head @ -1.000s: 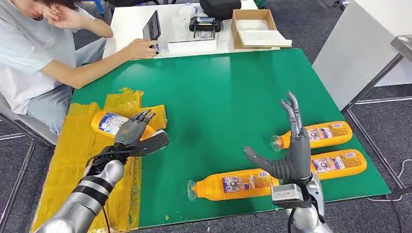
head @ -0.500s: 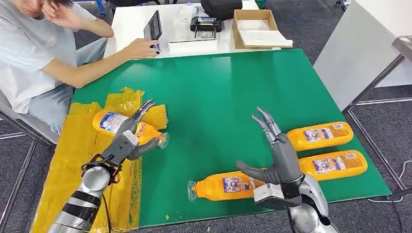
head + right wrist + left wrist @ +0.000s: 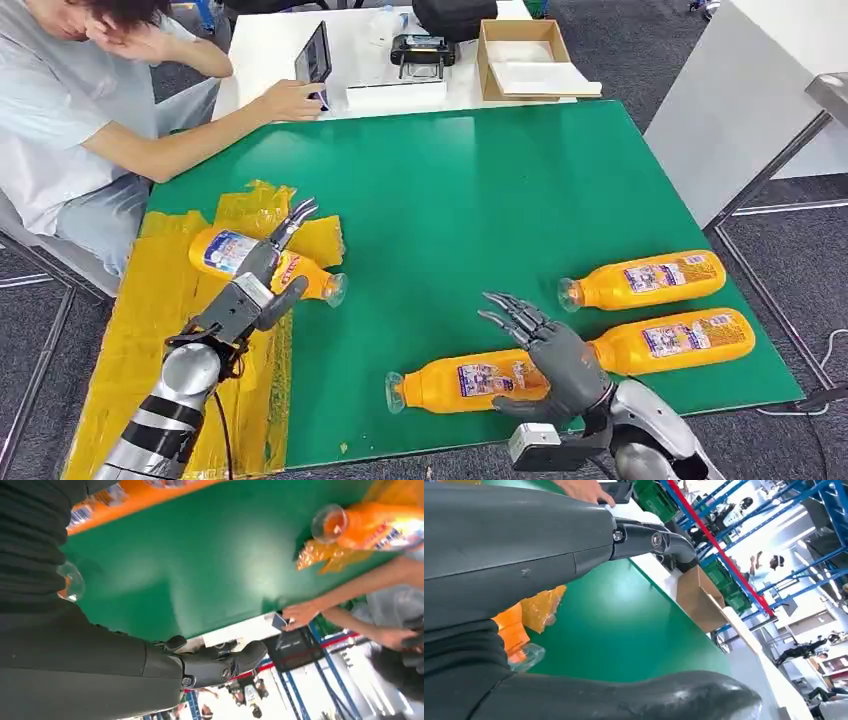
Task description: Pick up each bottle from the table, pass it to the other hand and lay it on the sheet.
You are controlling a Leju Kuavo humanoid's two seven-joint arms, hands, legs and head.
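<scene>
Silver ribbed arms, black cable, dark grey hands with darker fingers (image 3: 300,212).

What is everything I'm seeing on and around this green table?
bottles: four, orange with labels; one on the yellow sheet, three lying on the green table near the right hand
yellow sheet: one, yellow, left edge of the table
green table: one, green
cardboard box: one, brown, on the white table behind
tablet: one, dark, under the person's hand
person: one, seated at left
left hand: silver-grey, open, over the sheet's bottle
right hand: open, over the nearest bottle
</scene>
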